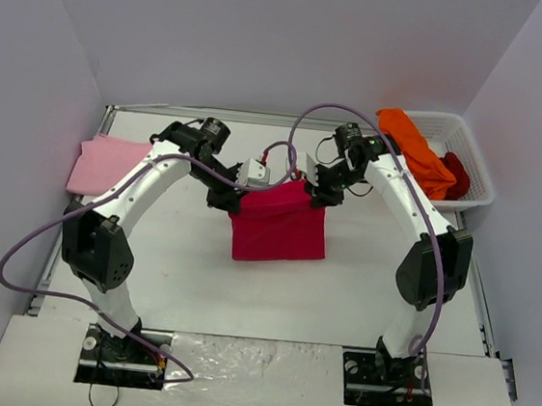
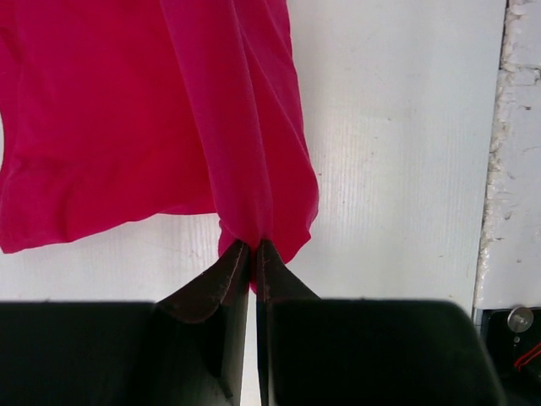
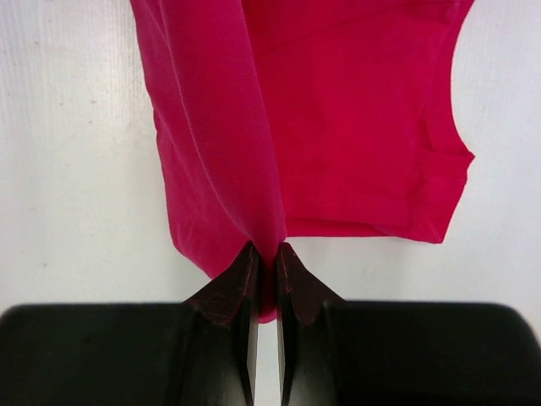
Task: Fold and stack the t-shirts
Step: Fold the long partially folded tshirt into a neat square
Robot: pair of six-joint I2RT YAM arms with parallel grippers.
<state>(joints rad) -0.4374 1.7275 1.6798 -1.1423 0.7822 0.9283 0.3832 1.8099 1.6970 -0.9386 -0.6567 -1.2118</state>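
Observation:
A crimson-magenta t-shirt [image 1: 278, 225] hangs above the middle of the table, held up by its two top corners. My left gripper [image 1: 233, 200] is shut on its left corner, and the left wrist view shows cloth [image 2: 237, 127] pinched between the fingertips [image 2: 254, 247]. My right gripper [image 1: 317, 192] is shut on the right corner, with the shirt [image 3: 338, 118] draping away from its fingertips [image 3: 267, 250]. A pale pink t-shirt [image 1: 103, 165] lies folded at the table's left edge. An orange t-shirt [image 1: 414, 151] and a dark red one [image 1: 456, 174] sit in the basket.
The white mesh basket [image 1: 478, 167] stands at the back right corner of the table. Purple cables loop from both arms. White walls close the table in at the back and on both sides.

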